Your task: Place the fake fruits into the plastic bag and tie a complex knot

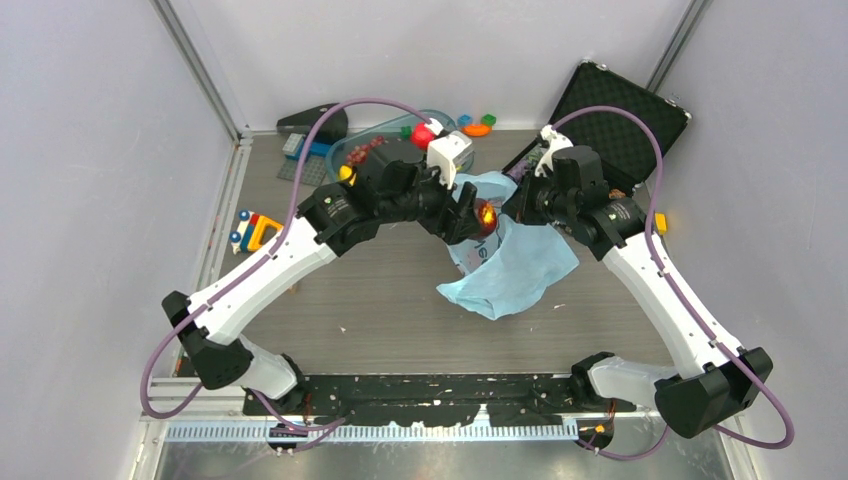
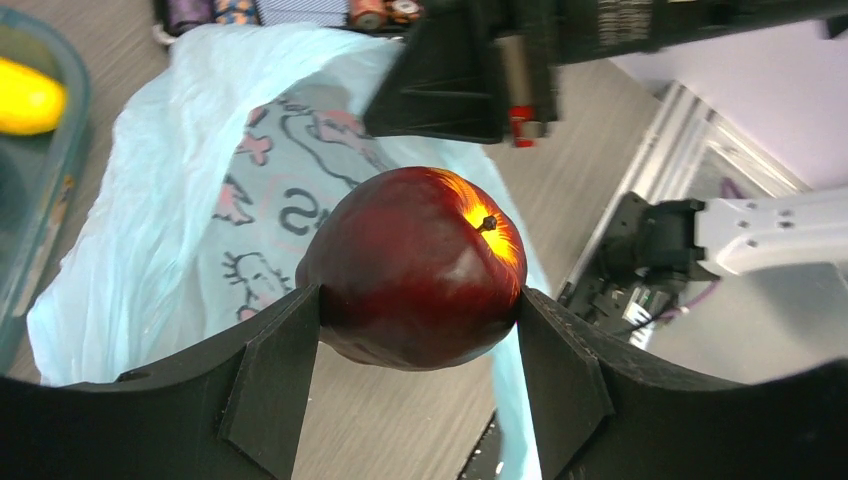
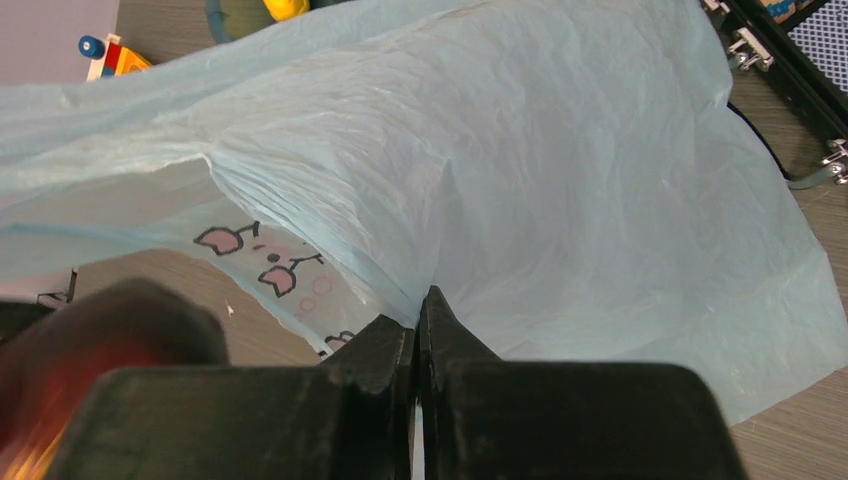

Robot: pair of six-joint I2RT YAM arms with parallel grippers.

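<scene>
The plastic bag (image 1: 515, 270) lies crumpled at the middle of the table (image 1: 380, 310), its printed side showing in the left wrist view. The right gripper (image 3: 420, 322) is clamped on a fold of the bag's upper edge and holds that edge up off the table. The left gripper (image 2: 418, 300) grasps a red apple (image 2: 415, 265) firmly between both fingers, stem side up, and holds it just above the bag near the lifted edge.

The step in hand looks like dropping this apple inside. To do it well, the left arm should carry the apple over the opening rather than over the closed film, then lower it before letting go so it does not roll out. The right arm should hold its fold high and taut. From these views I cannot tell for sure where the mouth gapes or how wide it is, so that is the main doubt.

Beyond the bag, on its far left, stands a clear tub (image 1: 442, 122) with more fruit in it, among them a yellow fruit (image 2: 25, 95). Small toy blocks (image 1: 478, 125) lie behind the bag and an open black case (image 1: 620, 110) sits to its far right. The two wrists sit close together over the bag, so they could knock each other on the way in. No knot is tied yet.
</scene>
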